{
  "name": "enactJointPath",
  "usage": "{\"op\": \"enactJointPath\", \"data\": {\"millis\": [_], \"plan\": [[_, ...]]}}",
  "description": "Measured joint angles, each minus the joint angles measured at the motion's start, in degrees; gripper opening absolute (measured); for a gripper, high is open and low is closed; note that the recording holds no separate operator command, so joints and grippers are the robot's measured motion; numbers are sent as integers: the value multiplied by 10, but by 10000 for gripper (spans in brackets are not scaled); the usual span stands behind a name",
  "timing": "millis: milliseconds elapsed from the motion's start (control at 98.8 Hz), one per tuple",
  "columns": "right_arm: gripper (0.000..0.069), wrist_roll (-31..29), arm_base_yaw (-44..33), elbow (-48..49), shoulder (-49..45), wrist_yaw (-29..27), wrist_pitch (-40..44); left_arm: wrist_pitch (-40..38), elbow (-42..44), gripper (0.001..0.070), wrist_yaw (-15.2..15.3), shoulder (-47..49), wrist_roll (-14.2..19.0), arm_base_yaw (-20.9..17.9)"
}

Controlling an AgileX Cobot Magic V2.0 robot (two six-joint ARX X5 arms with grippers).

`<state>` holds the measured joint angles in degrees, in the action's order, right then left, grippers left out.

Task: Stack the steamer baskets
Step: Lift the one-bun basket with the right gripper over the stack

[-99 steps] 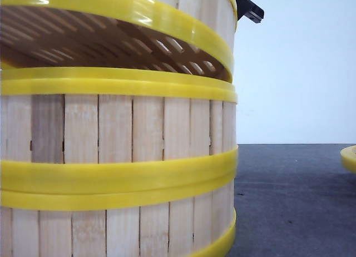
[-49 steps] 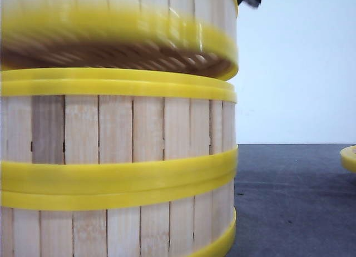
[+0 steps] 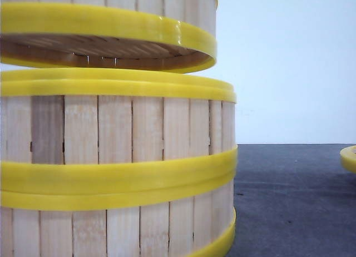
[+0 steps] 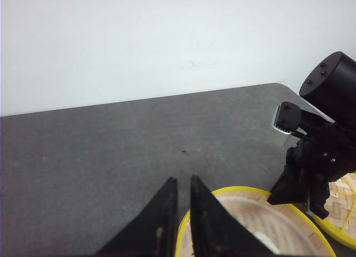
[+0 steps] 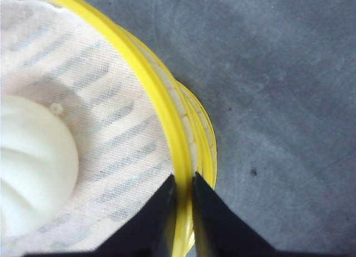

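Right hand pinching raised basket rim

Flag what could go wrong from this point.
1. The lifted basket hangs above the stack with its rim left of the stack's rim; lowered like this, it may catch rather than seat.
2. Only the right gripper pinches its thin rim, so it may tilt and the bun could roll.
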<state>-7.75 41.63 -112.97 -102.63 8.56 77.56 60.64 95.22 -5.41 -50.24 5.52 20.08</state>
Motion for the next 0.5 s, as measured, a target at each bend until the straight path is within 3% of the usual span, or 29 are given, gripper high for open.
{"op": "enactJointPath", "data": {"millis": [496], "plan": [[22,0,-4,37,0,9,0,0,0,14,0,0,-2,0]]}}
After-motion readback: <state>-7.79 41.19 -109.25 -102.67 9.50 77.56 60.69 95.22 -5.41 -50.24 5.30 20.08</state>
